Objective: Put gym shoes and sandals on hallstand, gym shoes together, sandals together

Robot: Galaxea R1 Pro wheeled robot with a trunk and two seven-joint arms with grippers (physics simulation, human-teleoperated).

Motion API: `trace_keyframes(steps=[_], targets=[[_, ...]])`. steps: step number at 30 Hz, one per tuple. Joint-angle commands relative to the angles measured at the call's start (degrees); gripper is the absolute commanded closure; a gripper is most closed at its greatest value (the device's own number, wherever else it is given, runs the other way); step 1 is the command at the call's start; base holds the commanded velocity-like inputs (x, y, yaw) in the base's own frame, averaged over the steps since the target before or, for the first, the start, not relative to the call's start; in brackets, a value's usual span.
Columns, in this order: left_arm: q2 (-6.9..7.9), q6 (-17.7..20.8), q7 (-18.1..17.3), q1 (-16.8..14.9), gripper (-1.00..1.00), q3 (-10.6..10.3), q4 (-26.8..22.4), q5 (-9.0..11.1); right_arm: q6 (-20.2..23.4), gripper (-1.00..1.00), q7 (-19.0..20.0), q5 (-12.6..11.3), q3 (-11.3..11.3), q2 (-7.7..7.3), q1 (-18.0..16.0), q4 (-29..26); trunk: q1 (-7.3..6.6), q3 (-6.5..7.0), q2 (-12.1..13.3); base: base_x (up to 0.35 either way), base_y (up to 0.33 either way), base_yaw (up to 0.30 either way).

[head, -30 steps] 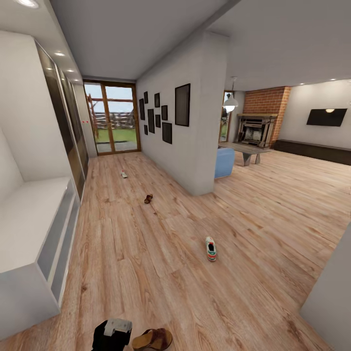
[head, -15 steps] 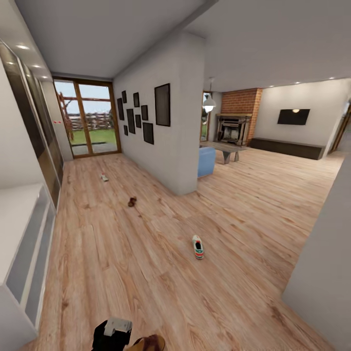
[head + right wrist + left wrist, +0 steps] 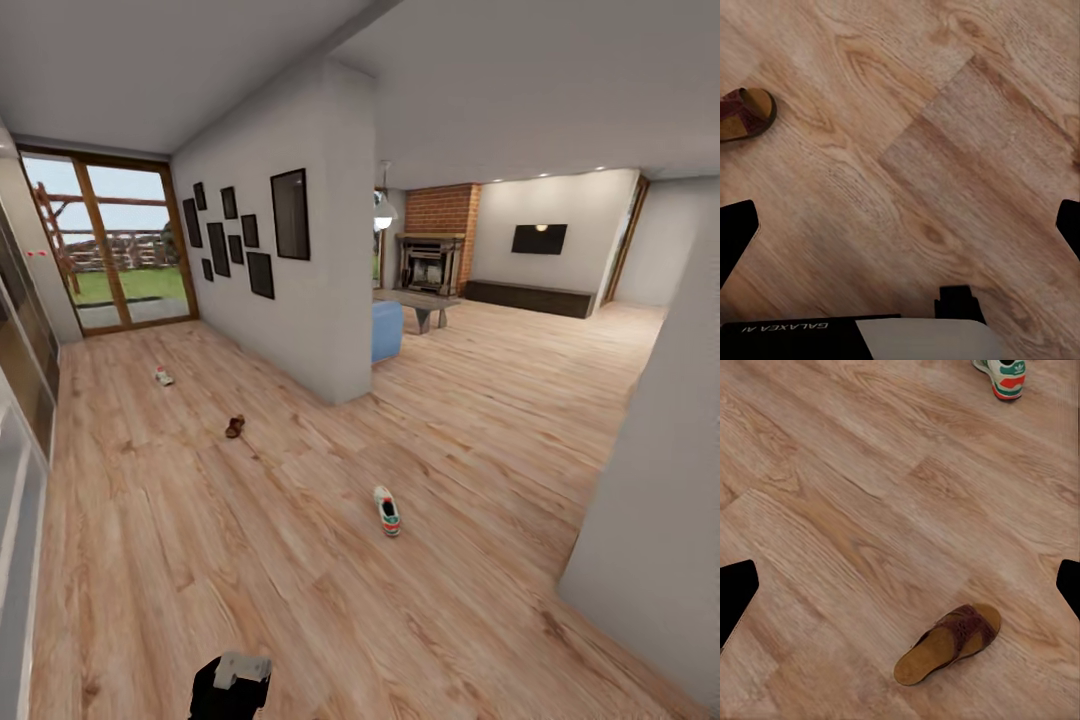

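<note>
Hanging over the corridor floor (image 3: 832,472), your left gripper's (image 3: 900,585) wide-spread fingers (image 3: 735,589) flank the sandal (image 3: 949,643); right fingers (image 3: 735,225) equally wide.

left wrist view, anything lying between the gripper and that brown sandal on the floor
Nothing visible does. The brown sandal lies alone on bare wood floor, with open planks all around it. The left gripper's fingers sit wide apart at the picture's edges, empty. A gym shoe lies well beyond the sandal, not in the way.

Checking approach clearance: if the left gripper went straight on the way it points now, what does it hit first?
Probably bare wood floor. The left gripper points down at planks; the brown sandal lies just off that line, apart from either finger. Depth is unclear.
</note>
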Motion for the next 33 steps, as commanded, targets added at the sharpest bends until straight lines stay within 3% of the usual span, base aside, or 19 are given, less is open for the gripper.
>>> trace_keyframes(steps=[1,22,33], targets=[[-0.01,-0.19,-0.01,-0.02,-1.0,0.05,0.0,-0.57,0.3,-1.0,0.02,-0.45,-0.04,0.0,-0.01,-0.1,0.02,-0.06,-0.03,0.146,0.253,-0.3],[-0.02,-0.19,-0.01,-0.03,-1.0,0.05,-0.05,-0.57,0.3,-1.0,0.06,-0.47,-0.04,0.0,-0.01,-0.07,0.02,-0.06,-0.03,0.012,0.023,-0.3],[-0.08,-0.25,-0.01,-0.04,-1.0,0.05,-0.05,-0.61,0.3,-1.0,0.06,-0.45,-0.04,0.0,-0.01,-0.07,0.02,-0.06,-0.03,0.072,0.153,-0.274]])
